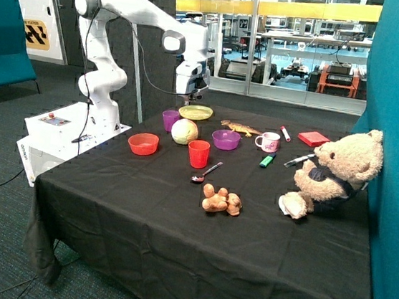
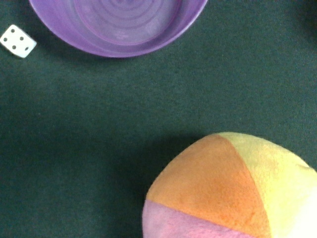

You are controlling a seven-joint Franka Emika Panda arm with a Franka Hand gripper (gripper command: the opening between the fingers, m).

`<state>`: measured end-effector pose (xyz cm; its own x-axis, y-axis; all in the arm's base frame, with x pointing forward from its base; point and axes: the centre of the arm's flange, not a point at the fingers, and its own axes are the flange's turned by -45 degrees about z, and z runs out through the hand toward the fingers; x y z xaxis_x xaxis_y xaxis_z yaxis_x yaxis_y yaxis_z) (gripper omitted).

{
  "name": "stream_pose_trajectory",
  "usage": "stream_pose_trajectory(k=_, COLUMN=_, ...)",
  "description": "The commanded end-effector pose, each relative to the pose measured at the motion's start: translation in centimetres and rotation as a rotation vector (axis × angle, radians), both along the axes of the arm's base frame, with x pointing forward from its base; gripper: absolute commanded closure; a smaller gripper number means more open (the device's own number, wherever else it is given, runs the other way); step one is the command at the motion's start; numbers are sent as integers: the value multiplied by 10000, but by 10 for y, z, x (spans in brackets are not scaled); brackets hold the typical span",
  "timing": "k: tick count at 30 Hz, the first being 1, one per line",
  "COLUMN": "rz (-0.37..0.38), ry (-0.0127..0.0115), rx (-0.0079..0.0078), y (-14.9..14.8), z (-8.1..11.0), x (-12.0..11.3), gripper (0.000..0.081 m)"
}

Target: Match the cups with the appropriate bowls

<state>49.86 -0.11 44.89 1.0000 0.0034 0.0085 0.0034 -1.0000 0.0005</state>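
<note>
The purple cup (image 1: 169, 120) stands near the table's far edge, beside the yellow-green plate (image 1: 195, 112). In front of a soft multicoloured ball (image 1: 184, 131) stands the red cup (image 1: 198, 153). The red-orange bowl (image 1: 142, 144) sits empty toward the robot's base. Between the ball and a white-and-pink mug (image 1: 268, 141) lies the purple bowl (image 1: 226, 139), also empty. My gripper (image 1: 188, 99) hangs above the table over the ball and the plate, holding nothing that shows. The wrist view takes in the purple bowl (image 2: 119, 25), the ball (image 2: 233, 193) and a white die (image 2: 18, 41) on the black cloth.
A toy lizard (image 1: 241, 128), a red block (image 1: 313, 139), a green marker (image 1: 267, 161) and a teddy bear (image 1: 334, 172) occupy the side away from the robot's base. A spoon (image 1: 206, 173) and a brown lumpy toy (image 1: 220, 201) lie nearer the front edge.
</note>
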Motion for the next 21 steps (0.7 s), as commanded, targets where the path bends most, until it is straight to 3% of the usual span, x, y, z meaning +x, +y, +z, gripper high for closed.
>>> stream_pose_trajectory(k=1, rz=3465, ry=85, rx=-10, y=1, z=1, x=1, gripper=0)
stream_pose_trajectory(k=2, rz=4047, ry=85, rx=-13, y=9, z=1, x=-5, gripper=0)
stream_pose_trajectory(k=4, rz=4214, ry=84, rx=-13, y=19, z=1, x=-12, gripper=24)
stream_pose_trajectory(k=5, rz=4225, ry=84, rx=-13, y=21, z=1, x=-13, gripper=231)
stream_pose_trajectory(k=6, rz=4147, ry=84, rx=-13, y=23, z=1, x=-14, gripper=337)
stream_pose_trajectory(k=8, rz=4273, ry=84, rx=-14, y=25, z=1, x=-15, gripper=416)
stream_pose_trajectory(k=16, rz=4448, ry=84, rx=-14, y=30, z=3, x=-17, gripper=441)
stream_pose_trajectory(k=21, rz=5090, ry=84, rx=-17, y=40, z=2, x=-27, gripper=441)
